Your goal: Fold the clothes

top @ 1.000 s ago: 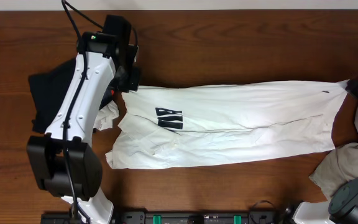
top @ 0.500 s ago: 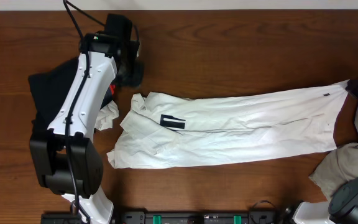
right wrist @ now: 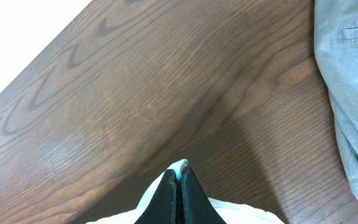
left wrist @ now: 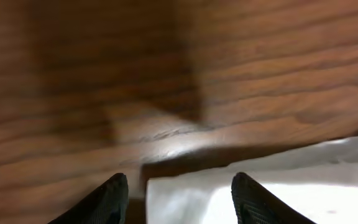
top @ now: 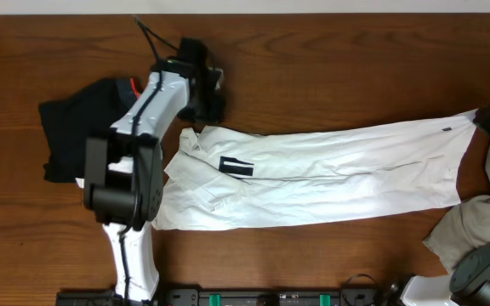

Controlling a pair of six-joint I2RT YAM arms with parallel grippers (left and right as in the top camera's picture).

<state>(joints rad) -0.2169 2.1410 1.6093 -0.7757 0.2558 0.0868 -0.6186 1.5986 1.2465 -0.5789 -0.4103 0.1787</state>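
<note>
- The shirt, white, lies spread lengthwise across the middle of the table, its long axis running left to right.
- A small black print shows near the shirt's left end, beside a fold.
- The left gripper has its 2 fingers apart and holds nothing. It hovers over the shirt's upper left corner, and white cloth shows below the fingertips. The left wrist view is blurred.
- The right gripper has its fingers pressed together on a thin edge of the shirt, and a sliver of white cloth shows at the tips. In the overhead view it sits at the table's right edge, at the shirt's upper right corner.
- A black garment lies at the left, just beside the shirt's left end and partly under the left arm.
- A grey garment is bunched at the lower right, near the shirt's right end.
</note>
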